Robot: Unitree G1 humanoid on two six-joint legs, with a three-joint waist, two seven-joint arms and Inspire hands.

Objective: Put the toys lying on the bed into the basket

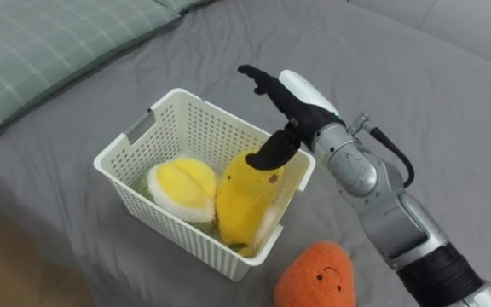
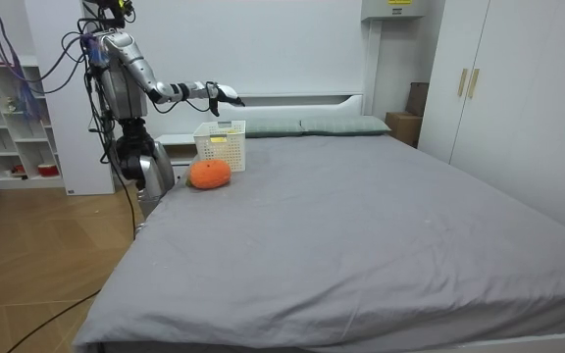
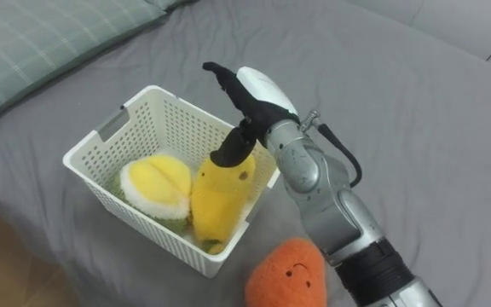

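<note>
The right hand (image 1: 301,101), fingers spread open, is hovering over the basket (image 1: 186,95), the orange toy (image 1: 315,275) lying back beside its forearm.

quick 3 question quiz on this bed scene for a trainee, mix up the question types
1. How many toys are inside the white basket?
2. Where is the orange toy? A) in the basket B) on the grey bed beside the basket C) in the robot's hand
3. True or false: the right hand is above the basket with its fingers straight.

Key
1. Two: the round yellow toy and the tall yellow toy.
2. B
3. True
</note>
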